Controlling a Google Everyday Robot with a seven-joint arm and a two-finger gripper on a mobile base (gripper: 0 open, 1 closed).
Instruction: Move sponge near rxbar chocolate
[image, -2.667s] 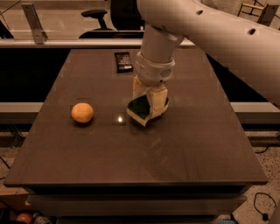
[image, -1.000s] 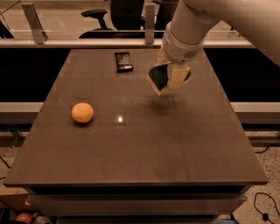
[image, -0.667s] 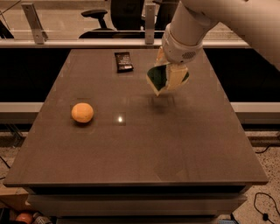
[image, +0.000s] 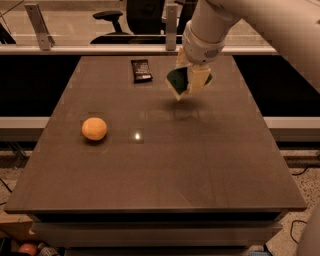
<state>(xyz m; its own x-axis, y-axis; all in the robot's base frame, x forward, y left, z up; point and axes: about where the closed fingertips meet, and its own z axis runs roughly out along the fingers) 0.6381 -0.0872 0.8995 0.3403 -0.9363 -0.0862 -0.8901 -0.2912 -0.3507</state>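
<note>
My gripper (image: 188, 79) hangs from the white arm over the far middle of the table. It is shut on the sponge (image: 177, 81), whose dark green top and pale yellow foam show between the fingers. The sponge is held tilted, clear above the tabletop, with its shadow below it. The rxbar chocolate (image: 141, 70), a small dark wrapped bar, lies flat on the table to the left of the sponge, near the far edge.
A round orange fruit (image: 94, 129) sits on the left part of the dark table (image: 160, 170). A rail and office chairs stand beyond the far edge. The white arm reaches in from the upper right.
The gripper has lifted the sponge from the table's middle and carried it toward the far edge. In the last second it has shifted a little further toward the dark bar.
</note>
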